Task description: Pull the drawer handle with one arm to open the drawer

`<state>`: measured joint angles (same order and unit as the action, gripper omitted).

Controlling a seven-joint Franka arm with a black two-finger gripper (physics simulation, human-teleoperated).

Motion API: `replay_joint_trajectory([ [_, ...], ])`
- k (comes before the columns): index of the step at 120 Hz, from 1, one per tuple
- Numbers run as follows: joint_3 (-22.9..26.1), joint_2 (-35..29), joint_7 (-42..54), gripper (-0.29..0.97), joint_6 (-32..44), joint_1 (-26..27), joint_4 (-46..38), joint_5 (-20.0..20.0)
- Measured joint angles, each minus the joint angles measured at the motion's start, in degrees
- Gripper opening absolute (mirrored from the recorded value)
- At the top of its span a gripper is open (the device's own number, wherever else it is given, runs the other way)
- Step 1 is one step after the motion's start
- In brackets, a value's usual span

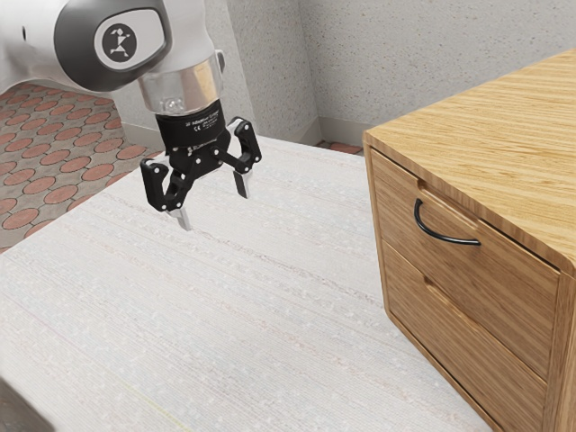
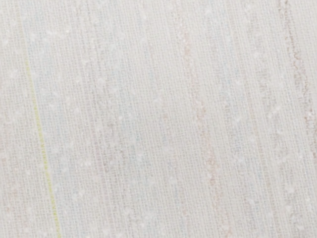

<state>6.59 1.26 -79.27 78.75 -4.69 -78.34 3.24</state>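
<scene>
Well off from the cabinet (image 1: 504,135), toward the exterior view's left, the pincer (image 1: 214,207) hangs above the counter (image 1: 225,333), its two black fingers spread apart with nothing between them.

Exterior view: the wooden cabinet stands on the counter at the exterior view's right. Its face carries an upper drawer (image 1: 477,279) and, below it, a lower drawer (image 1: 459,355). Both fronts sit flush with the cabinet's frame, so their insides are hidden. The drawer handle (image 1: 443,234), a dark curved bar, is fixed near the top edge of the upper drawer's front, on the cabinet face turned toward the pincer. Pincer and handle are well apart. Behind the cabinet runs a grey speckled wall (image 1: 405,54). Farther from the cabinet than the pincer, past the counter's edge, lies a floor (image 1: 45,153) patterned with red ovals.

Wrist view: the counter (image 2: 158,119) beneath the hand, pale and streaked along its grain, crossed by a thin yellowish line (image 2: 42,148).
</scene>
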Motion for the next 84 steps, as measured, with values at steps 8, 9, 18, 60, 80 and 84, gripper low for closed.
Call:
replay_joint_trajectory([
  [8,0.0,-0.1,0.0,0.68,0.0,0.0,0.0,0.0],
  [9,0.0,-0.1,0.0,0.68,0.0,0.0,0.0,0.0],
  [18,0.0,-0.1,0.0,0.68,0.0,0.0,0.0,0.0],
  [60,-2.7,-6.8,-0.8,0.68,-3.0,0.3,6.7,-5.4],
  [80,-1.2,-9.7,-1.6,0.68,-4.3,0.1,5.7,-8.6],
  [84,-1.1,-9.8,-1.7,0.68,-4.5,0.1,5.4,-8.9],
])
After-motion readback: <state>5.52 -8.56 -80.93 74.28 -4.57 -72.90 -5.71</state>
